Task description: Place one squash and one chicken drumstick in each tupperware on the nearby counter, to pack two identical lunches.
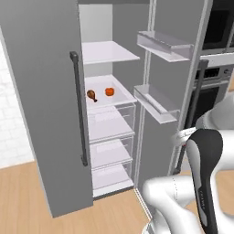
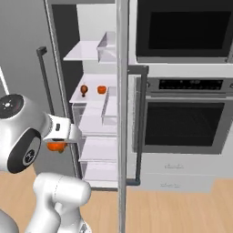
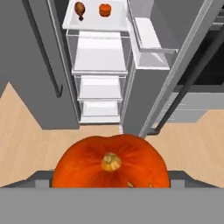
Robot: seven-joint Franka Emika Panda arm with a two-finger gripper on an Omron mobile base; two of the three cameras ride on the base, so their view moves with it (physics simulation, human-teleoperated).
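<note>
An orange-red squash (image 3: pixel 111 159) with a pale stem sits large between my fingers in the hand view, and my gripper (image 2: pixel 57 144) is shut on it, held out in front of the open fridge. In the right base view the held squash (image 2: pixel 55 146) peeks out orange under the white hand. On a white fridge shelf (image 1: pixel 119 98) lie a second squash (image 1: pixel 109 92) and, apart to its left, a brown chicken drumstick (image 1: pixel 92 95). The shelf pair also shows in the hand view, squash (image 3: pixel 104 9) and drumstick (image 3: pixel 79 8). The tupperware and the counter are out of view.
The grey fridge stands with only the right door swung open: the left door (image 1: pixel 41 105) shut, with a dark handle, the right door (image 1: pixel 157 103) with shelf bins. Clear drawers (image 1: pixel 109 137) fill the lower fridge. A built-in oven (image 2: pixel 182 123) and microwave (image 2: pixel 182 27) stand to the right. The floor is wood.
</note>
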